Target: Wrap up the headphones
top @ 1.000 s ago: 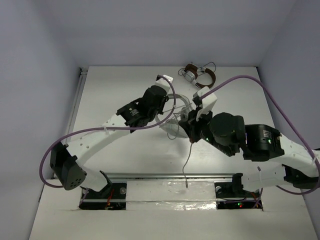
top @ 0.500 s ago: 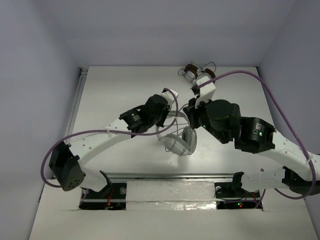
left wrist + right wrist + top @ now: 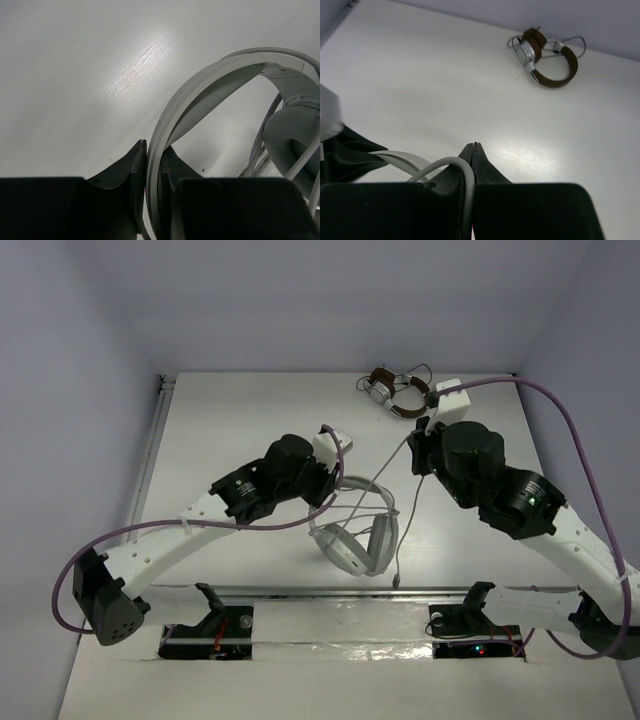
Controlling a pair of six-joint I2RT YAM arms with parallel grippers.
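The large white over-ear headphones (image 3: 378,540) with oval padded earcups hang from the left gripper above the white counter (image 3: 230,420) near its front edge, between the two arms. The left gripper (image 3: 152,150) is closed narrow on the wide headband: in the left wrist view the band's edge sits pinched between the two dark fingers (image 3: 134,165) and arches up and to the right toward an earcup. The right gripper (image 3: 473,146) is off to the right of the headphones and further back above the counter, its jaws pressed together on the thin light-grey cable (image 3: 451,160), which loops up into them from the left. In the overhead view the cable runs from that gripper back toward the earcups, and a loose length trails toward the counter's front edge. Small brown-and-silver headphones (image 3: 395,390) with a dark cord lie at the far edge, well apart.
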